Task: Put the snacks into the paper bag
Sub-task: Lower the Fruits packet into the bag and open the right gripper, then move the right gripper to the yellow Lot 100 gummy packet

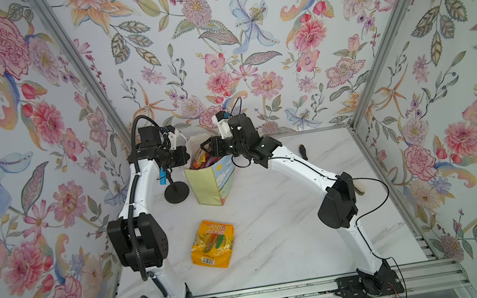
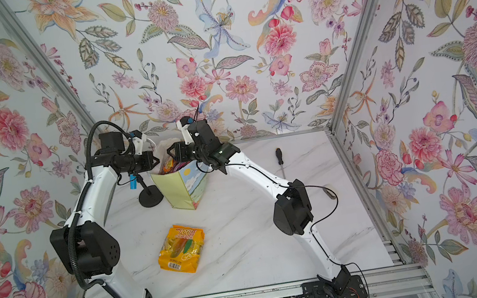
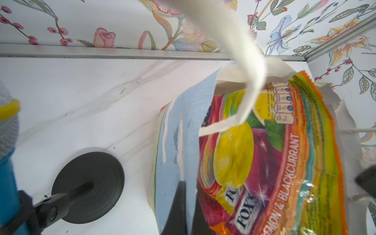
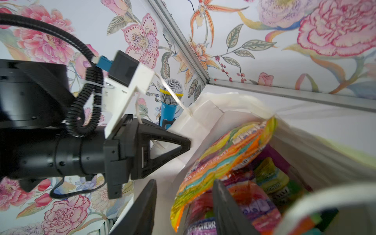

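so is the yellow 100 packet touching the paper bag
Apart. Both top views show a stretch of bare marble table between the yellow packet and the base of the paper bag.

Bagged snacks (image 1: 201, 158) behind paper bag (image 1: 203, 187) wall

The paper bag (image 1: 209, 189) stands upright toward the back of the table (image 1: 290, 228). Inside it lie several snack packets (image 4: 264, 183), the FOX'S packet (image 3: 274, 162) on top. Just left of the bag stands the toy microphone (image 1: 163, 175) on its stand. Well to the right of the bag lies the screwdriver (image 2: 279, 156). Before the bag, apart from it, lies the packet marked 100 (image 1: 213, 245).
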`<action>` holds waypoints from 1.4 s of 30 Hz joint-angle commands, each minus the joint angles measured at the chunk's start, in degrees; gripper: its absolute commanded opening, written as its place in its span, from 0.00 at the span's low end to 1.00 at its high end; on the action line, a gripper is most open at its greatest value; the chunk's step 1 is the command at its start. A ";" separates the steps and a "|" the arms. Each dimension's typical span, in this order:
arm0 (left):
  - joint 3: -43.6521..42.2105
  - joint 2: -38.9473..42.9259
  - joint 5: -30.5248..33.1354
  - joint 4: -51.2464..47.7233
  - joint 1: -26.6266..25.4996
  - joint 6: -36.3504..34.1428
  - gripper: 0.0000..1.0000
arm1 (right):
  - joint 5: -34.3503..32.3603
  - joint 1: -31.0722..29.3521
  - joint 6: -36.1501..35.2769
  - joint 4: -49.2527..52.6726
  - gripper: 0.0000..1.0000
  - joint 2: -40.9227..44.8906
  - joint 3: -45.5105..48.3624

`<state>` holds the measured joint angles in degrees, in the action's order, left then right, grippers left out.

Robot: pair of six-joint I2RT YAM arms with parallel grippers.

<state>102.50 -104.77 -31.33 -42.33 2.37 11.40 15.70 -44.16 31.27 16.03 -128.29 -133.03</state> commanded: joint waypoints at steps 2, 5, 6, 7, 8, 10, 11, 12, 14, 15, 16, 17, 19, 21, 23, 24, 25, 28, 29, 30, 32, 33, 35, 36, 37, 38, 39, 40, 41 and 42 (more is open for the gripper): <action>0.03 2.88 -1.28 1.37 0.88 0.38 0.03 | -1.69 0.05 -1.20 0.55 0.49 5.09 0.66; -0.02 2.85 -1.30 1.37 1.01 0.38 0.03 | -1.15 -0.27 -1.59 0.77 0.49 5.81 0.28; -0.02 2.82 -1.34 1.37 0.92 0.38 0.03 | -0.96 -0.39 -1.73 1.14 0.50 5.35 -0.41; -0.01 2.83 -1.37 1.37 0.92 0.38 0.03 | -0.52 -0.59 -1.99 2.39 0.50 4.17 -2.25; -0.02 2.90 -1.40 1.37 0.96 0.38 0.03 | -0.02 -0.69 -2.12 4.20 0.50 2.46 -4.81; -0.02 2.90 -1.36 1.37 0.90 0.38 0.03 | 1.33 -0.95 -2.16 7.13 0.50 -1.27 -9.78; -0.02 2.99 -1.37 1.37 0.97 0.38 0.03 | 1.91 -1.10 -2.13 8.04 0.50 -3.09 -11.84; -0.02 3.00 -1.37 1.42 0.89 0.46 0.03 | 2.13 -1.19 -2.05 8.53 0.50 -4.24 -13.20; -0.02 3.08 -1.41 1.46 0.92 0.47 0.03 | 2.89 -1.31 -1.50 8.86 0.50 -6.61 -14.95; -0.08 3.09 -1.36 1.46 0.96 0.47 0.03 | 2.95 -1.31 -1.30 8.80 0.50 -7.23 -15.31; -0.04 3.08 -1.37 1.46 0.87 0.47 0.03 | 2.72 -1.32 -1.21 8.69 0.50 -7.94 -15.64; -0.04 3.04 -1.37 1.53 0.96 0.44 0.03 | 2.56 -1.30 -1.13 8.75 0.50 -8.51 -15.92; -0.08 2.97 -1.45 1.46 0.88 0.47 0.03 | 2.45 -1.32 -0.92 8.50 0.50 -9.46 -16.12; -0.02 2.91 -1.45 1.39 0.89 0.47 0.03 | 2.33 -1.19 -0.60 8.36 0.50 -10.39 -16.16; -0.02 3.01 -1.45 1.46 0.94 0.41 0.03 | 2.47 -0.86 0.47 8.60 0.50 -11.44 -16.05; -0.02 3.00 -1.45 1.46 0.88 0.38 0.03 | 2.33 -0.58 1.08 9.09 0.50 -11.90 -16.04; 0.00 2.99 -1.37 1.44 0.95 0.38 0.03 | 1.72 -0.32 1.64 10.16 0.50 -12.27 -16.03; -0.01 3.08 -1.28 1.37 0.95 0.29 0.03 | -1.35 0.40 1.53 13.64 0.50 -12.40 -15.77; -0.02 3.08 -1.28 1.36 0.97 0.29 0.03 | -1.80 0.60 1.28 14.17 0.50 -12.12 -15.60; -0.02 3.00 -1.28 1.35 1.05 0.29 0.03 | -1.97 0.73 1.18 14.44 0.49 -11.81 -15.30; 0.05 2.91 -1.30 1.25 1.00 0.29 0.03 | -1.80 1.04 1.07 14.51 0.49 -11.05 -14.93; -0.02 2.93 -1.28 1.28 0.97 0.29 0.03 | -1.29 1.12 1.00 14.47 0.49 -10.68 -15.11; -0.02 3.01 -1.20 1.28 0.97 0.29 0.03 | 0.40 1.19 0.46 13.59 0.49 -9.33 -16.07; -0.01 2.99 -1.19 1.28 0.97 0.29 0.03 | 1.02 1.25 0.10 12.92 0.49 -8.49 -16.05; -0.02 3.00 -1.19 1.31 0.97 0.29 0.03 | 1.49 1.11 -0.56 12.26 0.50 -7.17 -16.03; -0.02 2.91 -1.19 1.29 0.96 0.29 0.03 | 1.54 0.93 -1.39 12.02 0.50 -5.78 -16.03; -0.02 2.87 -1.19 1.29 0.97 0.29 0.03 | 1.37 0.67 -2.18 12.12 0.50 -4.48 -15.91; -0.02 2.89 -1.19 1.27 0.97 0.29 0.03 | 1.31 0.45 -3.08 12.13 0.50 -2.82 -15.31; -0.02 2.88 -1.19 1.28 1.06 0.29 0.03 | 1.18 0.22 -4.16 12.04 0.50 -0.93 -14.18; -0.02 2.84 -1.19 1.28 0.97 0.29 0.03 | 1.12 0.07 -5.10 12.05 0.50 0.78 -12.82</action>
<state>102.50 -104.77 -31.33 -42.37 2.37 11.42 16.29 -43.72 29.76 28.03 -135.83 -146.71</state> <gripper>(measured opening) 0.050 0.498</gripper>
